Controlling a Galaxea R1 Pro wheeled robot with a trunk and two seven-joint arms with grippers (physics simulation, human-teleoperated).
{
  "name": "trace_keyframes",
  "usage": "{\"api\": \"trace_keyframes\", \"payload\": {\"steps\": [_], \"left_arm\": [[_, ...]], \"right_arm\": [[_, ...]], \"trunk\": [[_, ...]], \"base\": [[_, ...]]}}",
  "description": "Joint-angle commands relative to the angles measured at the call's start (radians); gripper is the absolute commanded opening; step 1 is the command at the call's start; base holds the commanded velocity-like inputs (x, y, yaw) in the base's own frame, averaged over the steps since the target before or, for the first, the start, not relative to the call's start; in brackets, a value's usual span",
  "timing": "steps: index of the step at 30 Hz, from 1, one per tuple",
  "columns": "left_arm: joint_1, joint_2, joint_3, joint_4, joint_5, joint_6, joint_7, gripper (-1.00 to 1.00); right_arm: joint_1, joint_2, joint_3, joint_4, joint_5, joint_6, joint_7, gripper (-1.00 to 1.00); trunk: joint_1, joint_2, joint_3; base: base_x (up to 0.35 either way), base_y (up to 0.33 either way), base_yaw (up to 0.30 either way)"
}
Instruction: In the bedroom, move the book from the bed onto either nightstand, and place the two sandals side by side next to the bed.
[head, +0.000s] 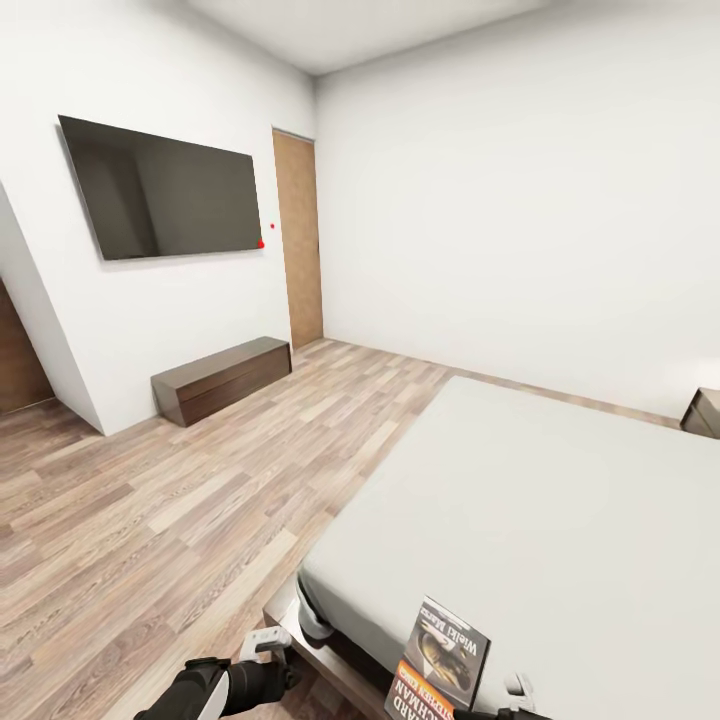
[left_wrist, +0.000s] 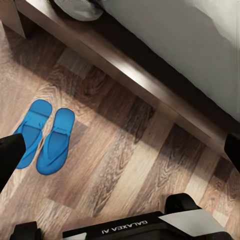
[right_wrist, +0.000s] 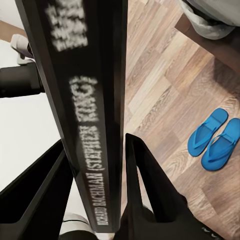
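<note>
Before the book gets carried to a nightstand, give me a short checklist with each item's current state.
1. Book clamped between right gripper fingers: ok.
2. Book lifted off the bed: ok, it stands upright at the mattress corner.
3. Sandals side by side on the floor by the bed frame: ok.
4. Left gripper free: ok.
5. Nightstand top free: cannot tell, only an edge shows.

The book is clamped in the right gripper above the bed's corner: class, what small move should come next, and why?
Probably carry the book toward the nightstand at the bed's far side. The right gripper already clamps its spine, and the sandals lie side by side by the bed frame, so only the book seems left.
</note>
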Motion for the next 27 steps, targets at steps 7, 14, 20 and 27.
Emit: {"api": "trace_keyframes", "payload": {"steps": [7, 14, 20, 27], "left_arm": [[0.000, -0.003, 0.008, 0.012, -0.012, 0.006, -0.008, 1.00], [0.000, -0.003, 0.008, 0.022, -0.012, 0.006, -0.008, 1.00], [-0.001, -0.002, 0.008, 0.022, -0.012, 0.006, -0.008, 1.00], [0.000, -0.002, 0.008, 0.022, -0.012, 0.006, -0.008, 1.00]], "right_arm": [[-0.001, 0.000, -0.009, 0.000, 0.007, 0.011, 0.005, -1.00], [-0.001, 0.000, -0.009, 0.000, 0.007, 0.011, 0.005, -1.00], [-0.001, 0.000, -0.009, 0.000, 0.007, 0.011, 0.005, -1.00], [-0.001, 0.000, -0.009, 0.000, 0.007, 0.011, 0.005, -1.00]], "trunk": [[-0.015, 0.028, 0.012], [-0.015, 0.028, 0.012], [-0.035, 0.063, 0.028], [-0.061, 0.112, 0.050]], "base": [[0.000, 0.000, 0.000], [0.000, 0.000, 0.000], [0.000, 0.000, 0.000], [0.000, 0.000, 0.000]]}}
